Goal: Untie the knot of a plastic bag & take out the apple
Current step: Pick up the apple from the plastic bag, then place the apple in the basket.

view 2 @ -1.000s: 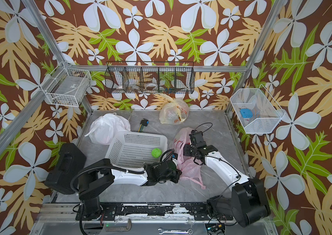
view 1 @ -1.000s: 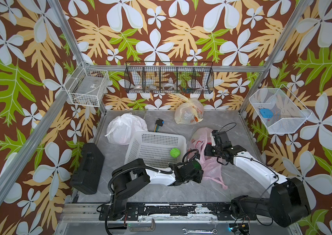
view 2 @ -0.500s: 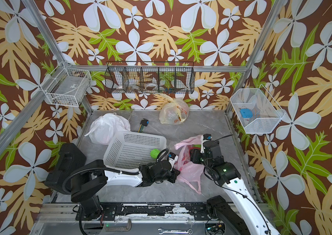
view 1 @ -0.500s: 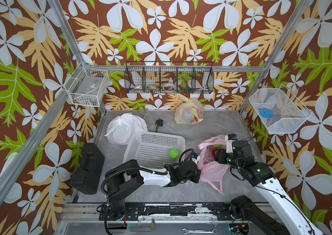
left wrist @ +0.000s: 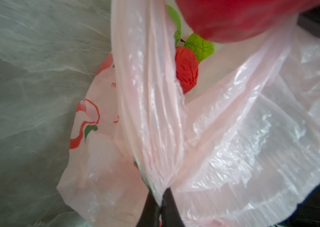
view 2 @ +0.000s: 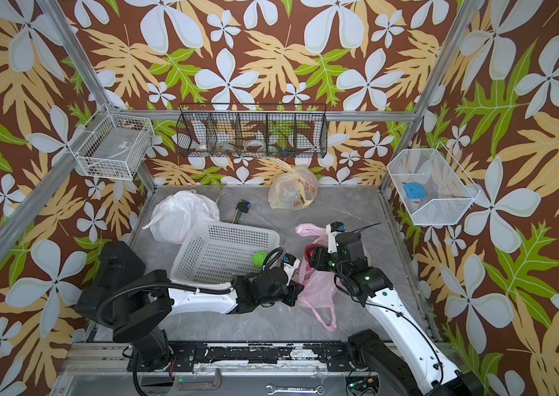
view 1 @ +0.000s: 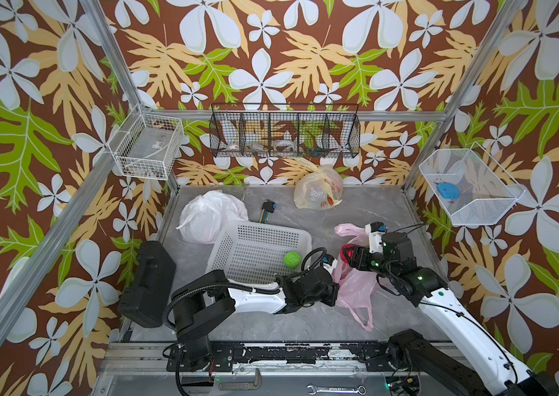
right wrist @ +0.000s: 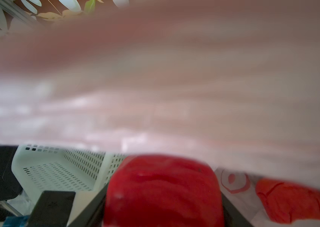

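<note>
Pins bag point(view 1: 353, 286) with left gripper point(left wrist: 162, 196), jaws closed tight on a fold, to anchor it and hold the mouth open. Clamps apple point(right wrist: 163, 192) in right gripper point(view 1: 350, 255), jaws spread round it, just above the bag mouth, near basket point(view 1: 264, 225), probably its destination.

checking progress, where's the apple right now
In both top views the red apple sits in the right hand, beside the pink bag and near the white basket.

Likely robot lab cell: aluminium frame point(view 1: 391, 116), floral-papered walls point(view 1: 271, 51), wire baskets point(view 1: 284, 130), spanner point(view 1: 335, 389) below.
</note>
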### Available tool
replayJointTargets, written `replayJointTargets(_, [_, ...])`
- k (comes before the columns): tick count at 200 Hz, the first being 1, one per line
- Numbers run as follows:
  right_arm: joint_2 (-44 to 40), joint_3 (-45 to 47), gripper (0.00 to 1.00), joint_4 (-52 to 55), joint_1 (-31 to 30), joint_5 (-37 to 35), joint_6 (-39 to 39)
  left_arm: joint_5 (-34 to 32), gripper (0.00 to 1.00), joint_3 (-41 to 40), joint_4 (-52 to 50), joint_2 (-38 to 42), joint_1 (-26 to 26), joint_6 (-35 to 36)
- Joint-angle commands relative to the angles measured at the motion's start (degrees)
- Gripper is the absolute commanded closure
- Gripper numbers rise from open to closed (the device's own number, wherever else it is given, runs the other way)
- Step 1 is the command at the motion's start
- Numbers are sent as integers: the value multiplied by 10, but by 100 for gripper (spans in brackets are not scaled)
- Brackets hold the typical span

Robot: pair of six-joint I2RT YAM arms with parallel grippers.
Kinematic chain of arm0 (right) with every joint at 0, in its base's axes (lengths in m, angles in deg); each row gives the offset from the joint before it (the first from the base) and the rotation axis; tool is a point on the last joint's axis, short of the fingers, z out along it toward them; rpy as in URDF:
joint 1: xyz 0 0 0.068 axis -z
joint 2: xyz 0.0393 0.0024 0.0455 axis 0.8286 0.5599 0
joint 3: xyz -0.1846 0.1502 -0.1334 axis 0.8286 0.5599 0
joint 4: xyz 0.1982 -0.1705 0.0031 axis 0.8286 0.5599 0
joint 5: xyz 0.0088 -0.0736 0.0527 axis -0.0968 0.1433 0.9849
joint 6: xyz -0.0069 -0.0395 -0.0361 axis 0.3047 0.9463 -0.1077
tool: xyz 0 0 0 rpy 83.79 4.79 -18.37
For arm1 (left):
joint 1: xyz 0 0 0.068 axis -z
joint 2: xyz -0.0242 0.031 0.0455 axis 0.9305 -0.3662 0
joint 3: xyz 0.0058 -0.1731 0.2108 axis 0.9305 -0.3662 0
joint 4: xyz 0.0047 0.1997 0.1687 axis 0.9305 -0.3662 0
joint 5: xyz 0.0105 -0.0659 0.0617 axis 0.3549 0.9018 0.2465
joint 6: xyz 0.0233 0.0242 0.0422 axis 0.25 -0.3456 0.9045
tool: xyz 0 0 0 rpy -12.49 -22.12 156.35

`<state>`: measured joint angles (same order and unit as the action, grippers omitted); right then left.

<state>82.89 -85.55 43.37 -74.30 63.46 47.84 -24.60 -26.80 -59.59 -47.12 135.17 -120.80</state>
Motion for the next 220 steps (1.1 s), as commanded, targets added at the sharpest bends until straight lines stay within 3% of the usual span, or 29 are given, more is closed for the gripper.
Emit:
replayJointTargets(1, [10,-8,31,-77,0,-12,27,-13,100,12,-18,1,1,16])
replayJointTargets(54, [78,-73,30,-136,-7,23,46,-31,100,13,-41,10,3,10])
replayJointTargets(92, [158,-148,30,-119,-76,4,62,-55,100,-15,-27,38,5,-13])
replayJointTargets(143, [345,-257,30,-108,-160,18,57,-60,100,-49,-6,51,10,-35])
replayJointTargets(184, [453,-329,26,-92,-194,55,55,-61,100,-56,5,50,13,-41])
replayJointTargets(220, [477,-362,22,-65,-201,50,60,-63,100,-63,12,51,13,-45])
